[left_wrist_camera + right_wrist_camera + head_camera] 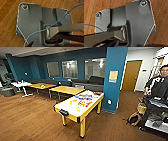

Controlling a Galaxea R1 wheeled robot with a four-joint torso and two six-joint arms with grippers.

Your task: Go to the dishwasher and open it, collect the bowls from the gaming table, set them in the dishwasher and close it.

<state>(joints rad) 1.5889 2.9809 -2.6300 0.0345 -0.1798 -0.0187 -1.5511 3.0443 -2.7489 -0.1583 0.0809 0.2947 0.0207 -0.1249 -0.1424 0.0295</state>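
The gaming table [65, 112], with a white top and yellow rim and legs, stands in the middle of the head view, a short way ahead on the wood floor. Small coloured bowls [75, 101], yellow, orange and green, sit blurred on the near half of its top. Colourful printed graphics mark the far half. The dishwasher is out of view. Dark parts of my left gripper [31, 44] and my right gripper [113, 43] hang over bare wood floor, beside the robot's dark plate.
A blue pillar [113, 79] rises just right of the table. A person [160, 82] stands at the far right behind a black cart [157, 114], with a bag [136, 117] on the floor. Plain yellow tables [66, 89] and dark sofas [92, 82] line the back.
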